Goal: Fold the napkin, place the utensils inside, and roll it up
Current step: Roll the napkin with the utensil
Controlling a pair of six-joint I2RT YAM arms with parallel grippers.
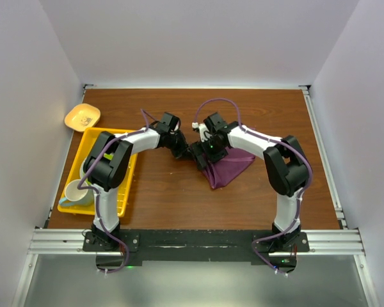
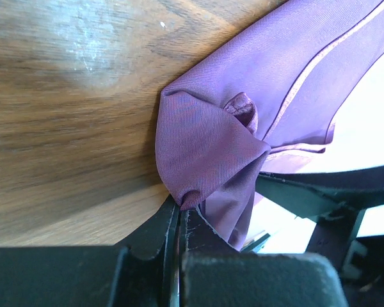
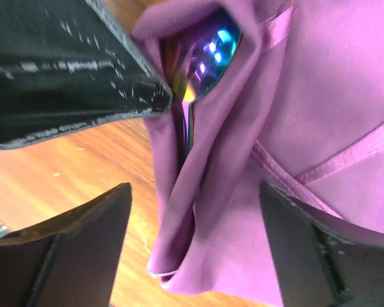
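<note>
Both arms bend inward from their bases and meet just right of the desk's [image 1: 160, 192] centre, elbows raised and wrists angled down. The left claw [image 1: 189, 153] comes in from 9 o'clock and the right claw [image 1: 206, 153] from 3 o'clock, nearly touching over the napkin's [image 1: 230, 167] far-left corner.

From above, the plum napkin lies bunched in a rough triangle, spreading toward 4 o'clock under the right forearm. A yellow basket [image 1: 125, 192] holding a cup [image 1: 75, 192] sits at 9 o'clock on the desk, and a yellow plate [image 1: 82, 116] at 10 o'clock (both well apart from the cloth).

Only the left wrist view shows the grip. The left claw [image 2: 179, 220] is clamped tight on a puckered fold of the napkin [image 2: 205, 147], with the cloth gathered up off the desk [image 2: 70, 96].

The right wrist view shows what neither of the others does: an iridescent spoon [image 3: 208, 48] tucked inside a fold of the napkin [image 3: 333, 96], its bowl at 12 o'clock. The right claw [image 3: 193, 211] stands wide apart, one finger on each side of the fold and holding nothing.
</note>
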